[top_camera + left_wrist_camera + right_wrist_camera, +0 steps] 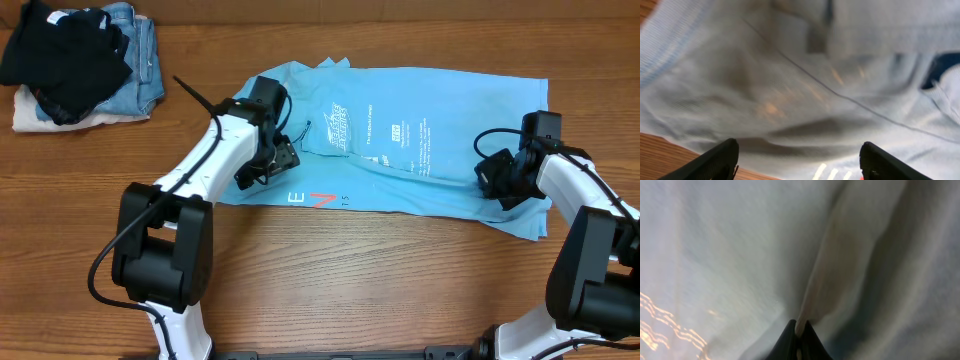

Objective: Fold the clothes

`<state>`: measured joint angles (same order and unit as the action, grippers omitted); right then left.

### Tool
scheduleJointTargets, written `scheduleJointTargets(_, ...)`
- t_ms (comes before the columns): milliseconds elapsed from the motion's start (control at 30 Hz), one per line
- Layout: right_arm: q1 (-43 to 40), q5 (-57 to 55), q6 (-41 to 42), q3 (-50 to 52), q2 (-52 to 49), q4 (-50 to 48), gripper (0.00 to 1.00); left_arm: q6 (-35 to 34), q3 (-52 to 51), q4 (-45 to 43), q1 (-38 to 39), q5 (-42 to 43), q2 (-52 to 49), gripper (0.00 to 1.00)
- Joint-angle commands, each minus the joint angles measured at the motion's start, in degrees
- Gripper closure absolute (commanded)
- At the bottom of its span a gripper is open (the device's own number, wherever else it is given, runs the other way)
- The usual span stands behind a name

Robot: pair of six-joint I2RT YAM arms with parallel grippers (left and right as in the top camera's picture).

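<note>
The clothes, a light sky-blue T-shirt with white print, lie spread flat across the middle of the table, red lettering showing at the front left edge. My left gripper hovers over the shirt's left part, open. In the left wrist view its gripper shows two black fingertips wide apart above rumpled blue cloth, nothing between them. My right gripper is down on the shirt's right end. In the right wrist view the gripper is shut on a raised ridge of the cloth.
A pile at the back left corner holds a black garment on blue denim jeans and a beige piece. Bare wooden table lies in front of the shirt. The bare table top shows in the left wrist view.
</note>
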<state>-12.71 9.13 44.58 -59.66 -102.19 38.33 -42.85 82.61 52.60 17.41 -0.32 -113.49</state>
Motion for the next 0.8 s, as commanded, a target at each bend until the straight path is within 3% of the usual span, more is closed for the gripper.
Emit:
scheduleJointTargets(0, -0.04, -2.05, 0.90, 0.13, -0.48, -2.80, 0.96, 0.66, -0.02, 0.09, -1.29, -1.11, -0.63, 0.21)
scheduleJointTargets(233, -0.02, -2.71, 0.85, 0.13, -0.48, -7.15, 0.94, 0.68, -0.04, -0.66, -2.12, -1.51, -0.63, 0.21)
scheduleJointTargets(333, 0.13, -3.37, 0.28, 0.13, -0.48, -7.91, 0.56, 0.79, -0.04, -1.31, -2.36, -1.62, -0.63, 0.20)
scheduleJointTargets(467, 0.11, -4.57, -2.60, -0.26, -0.48, -8.15, 0.27, 2.03, -0.04, -2.69, -2.40, -1.60, -0.63, 0.16)
scheduleJointTargets(567, -0.55, -4.85, -4.37, -3.13, -0.13, -4.00, 0.21, 3.23, 0.02, -2.86, -2.40, -1.64, -0.61, 0.16)
scheduleJointTargets(767, -2.84, -6.64, -9.49, -14.40, 3.15, 12.66, 0.20, 4.90, 2.36, 0.15, -2.40, -1.57, -0.59, 0.18)
